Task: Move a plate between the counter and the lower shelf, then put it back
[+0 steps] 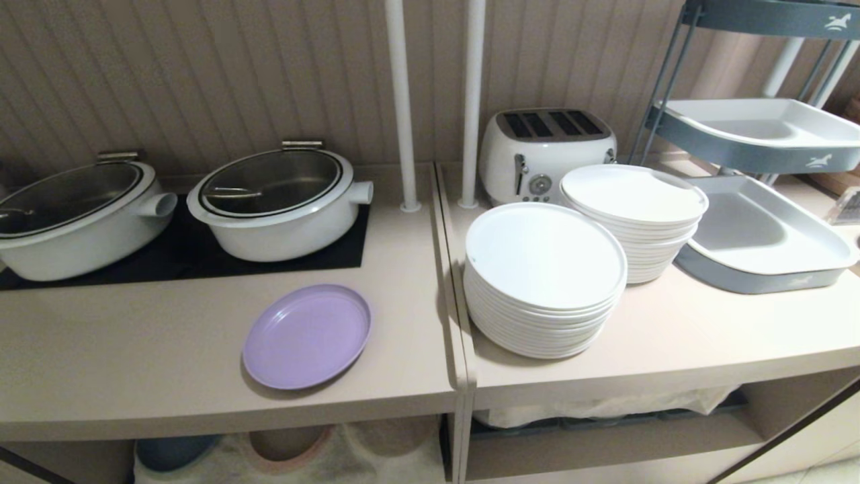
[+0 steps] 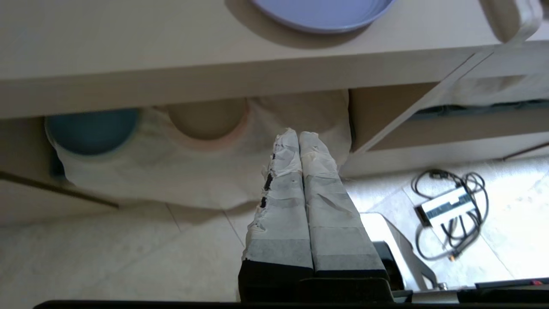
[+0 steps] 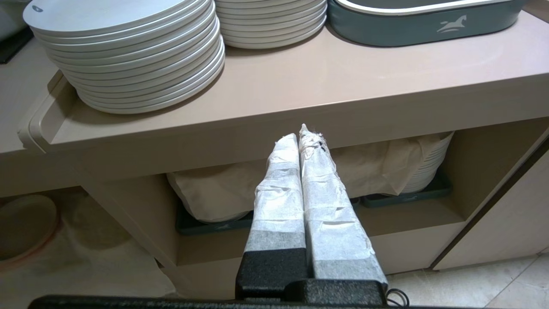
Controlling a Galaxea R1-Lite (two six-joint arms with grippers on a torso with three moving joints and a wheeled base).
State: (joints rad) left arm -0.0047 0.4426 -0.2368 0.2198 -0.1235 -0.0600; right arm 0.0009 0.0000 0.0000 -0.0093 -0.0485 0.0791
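No readable words or numbers are showing anywhere. Only marks: a small white horse emblem is sitting on the front wall of the grey-blue tray [image 3: 450, 23] on the worktop, and the same emblem is appearing on the cart's upper tier [image 1: 836, 21] and middle tier [image 1: 820, 160]. A tiny grey stamp on the top white plate [image 3: 37, 7] is staying illegible.

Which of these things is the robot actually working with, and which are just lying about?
Part of the job:
lilac plate
counter
lower shelf
left gripper, shut, empty

Just lying about:
two white pots
toaster
white plate stacks
grey-blue trays
blue plate
right gripper, shut
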